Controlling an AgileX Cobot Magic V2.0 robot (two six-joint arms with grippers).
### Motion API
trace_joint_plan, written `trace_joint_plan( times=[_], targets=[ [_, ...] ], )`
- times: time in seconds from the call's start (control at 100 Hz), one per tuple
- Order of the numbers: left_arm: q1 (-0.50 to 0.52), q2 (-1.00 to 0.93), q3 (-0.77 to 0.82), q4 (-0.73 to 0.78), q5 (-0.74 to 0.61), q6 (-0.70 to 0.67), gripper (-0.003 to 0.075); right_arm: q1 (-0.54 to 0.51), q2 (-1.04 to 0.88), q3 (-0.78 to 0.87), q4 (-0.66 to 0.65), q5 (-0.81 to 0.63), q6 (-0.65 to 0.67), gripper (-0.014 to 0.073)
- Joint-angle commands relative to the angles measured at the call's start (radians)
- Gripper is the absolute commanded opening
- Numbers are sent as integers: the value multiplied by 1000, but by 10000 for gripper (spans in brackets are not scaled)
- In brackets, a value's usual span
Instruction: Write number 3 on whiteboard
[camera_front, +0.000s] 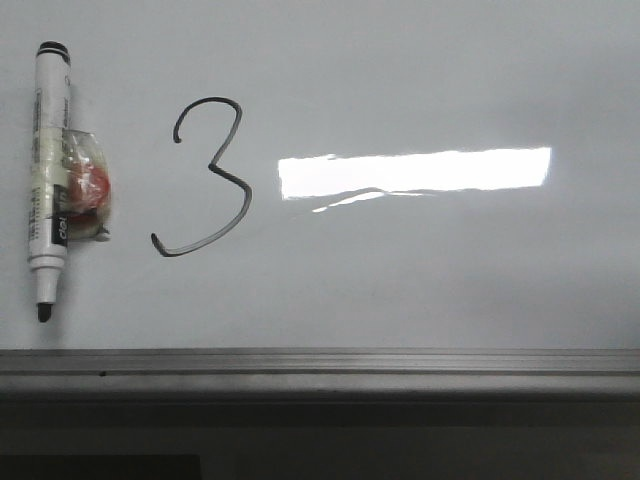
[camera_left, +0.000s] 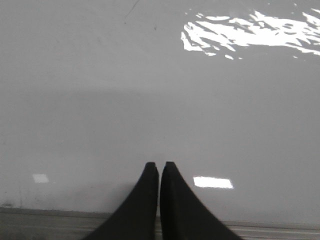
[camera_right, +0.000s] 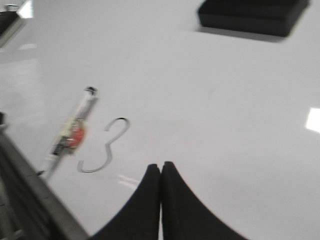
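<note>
A dark hand-drawn number 3 (camera_front: 205, 180) stands on the whiteboard (camera_front: 420, 70), left of the bright light reflection. A white marker (camera_front: 50, 175) with a red-and-clear taped lump lies flat left of it, tip toward the rail. Neither gripper shows in the front view. In the right wrist view the right gripper (camera_right: 161, 165) is shut and empty, above the board, apart from the number 3 (camera_right: 104, 147) and the marker (camera_right: 70, 132). In the left wrist view the left gripper (camera_left: 159, 164) is shut and empty over bare board.
A grey metal rail (camera_front: 320, 362) runs along the board's near edge; it also shows in the left wrist view (camera_left: 50, 225) and the right wrist view (camera_right: 30, 195). A black block (camera_right: 250, 15) sits at the board's far side in the right wrist view.
</note>
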Motion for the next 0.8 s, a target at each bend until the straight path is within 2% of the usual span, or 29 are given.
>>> trace_joint_plan(
  times=[0.0, 0.09, 0.21, 0.32, 0.59, 0.79],
  targets=[
    [1, -25, 34, -6, -70, -5, -20, -136, 33, -15, 3, -109, 3, -46],
    [1, -25, 34, -6, -70, -5, -20, -270, 34, 17, 3, -123, 21, -46],
    [1, -25, 34, -6, -70, -5, -20, -388, 19, 83, 3, -134, 127, -46],
    [1, -25, 34, -6, -70, -5, -20, -462, -25, 159, 3, -132, 182, -46],
    [1, -25, 34, -6, -70, -5, -20, -603, -252, 335, 3, -97, 183, -46],
    [1, -25, 34, -6, -70, -5, -20, -658, -384, 333, -2, 138, 183, -46]
  ],
)
